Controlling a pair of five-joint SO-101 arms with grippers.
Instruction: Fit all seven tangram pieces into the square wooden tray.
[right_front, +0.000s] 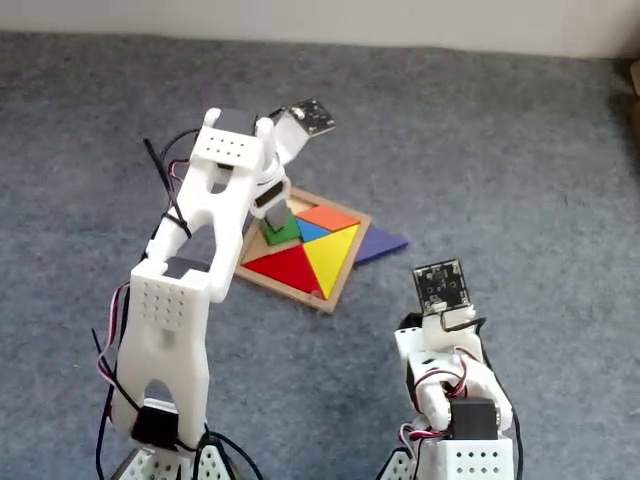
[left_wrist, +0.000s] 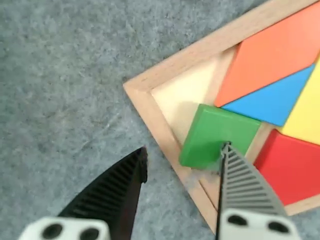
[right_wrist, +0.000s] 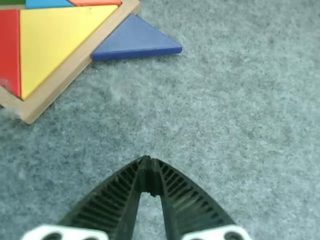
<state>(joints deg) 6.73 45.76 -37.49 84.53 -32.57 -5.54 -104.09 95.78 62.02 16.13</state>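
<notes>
The wooden tray (right_front: 282, 289) lies on gray carpet (right_front: 520, 150), with the red triangle (right_front: 285, 268) and yellow triangle (right_front: 330, 255) flat inside. A dark blue triangle (right_wrist: 135, 40) lies outside, right against the tray's side. Up close, the left wrist view shows the green square (left_wrist: 220, 132) crooked in a corner — one edge up on the rim — and the left gripper (left_wrist: 184, 148) spread wide over it. The right gripper (right_wrist: 149, 162) is pinched closed on nothing, above carpet.

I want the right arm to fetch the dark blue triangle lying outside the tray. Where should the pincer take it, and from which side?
Probably straight down from above, since the dark blue triangle lies flat on the carpet. Close across its two free edges, near the corner pointing away from the wooden tray; its third edge runs close along the tray's rim, leaving little finger room.
</notes>
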